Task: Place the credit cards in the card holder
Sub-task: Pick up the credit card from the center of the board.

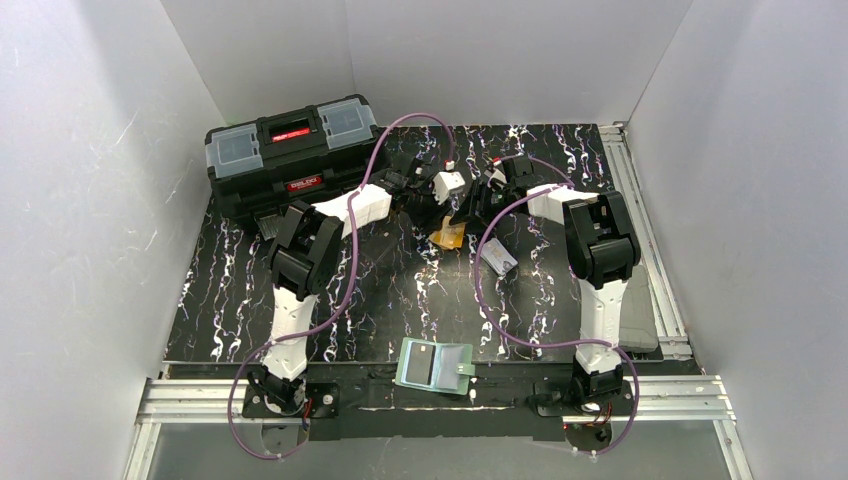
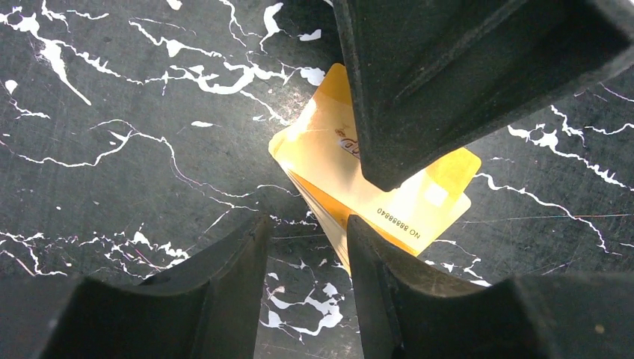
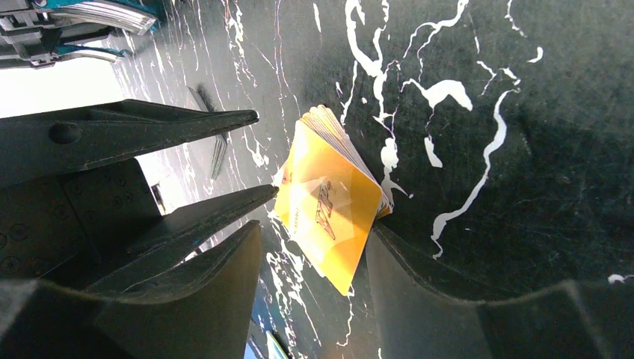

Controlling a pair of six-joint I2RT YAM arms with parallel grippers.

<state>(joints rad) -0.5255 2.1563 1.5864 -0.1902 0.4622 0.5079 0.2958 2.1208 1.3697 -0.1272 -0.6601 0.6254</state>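
The stack of orange credit cards (image 2: pixel 336 161) is tipped up on the black marbled table, one edge raised. My left gripper (image 2: pixel 306 221) is open, and its right finger (image 2: pixel 389 277) touches the stack's lower edge. My right gripper (image 3: pixel 314 228) is open around the same stack (image 3: pixel 329 202), which leans on its right finger (image 3: pixel 419 284); a gap shows at the other finger. In the top view both grippers (image 1: pixel 447 212) (image 1: pixel 472 210) meet over the orange stack (image 1: pixel 447 236). The white credit card (image 1: pixel 498 257) lies flat just right of it. The mint-green card holder (image 1: pixel 435 365) lies at the table's near edge.
A big black toolbox (image 1: pixel 290 150) stands at the back left. Purple cables (image 1: pixel 352 270) loop over both arms. White walls enclose the table on three sides, and a metal rail (image 1: pixel 640 220) runs along the right edge.
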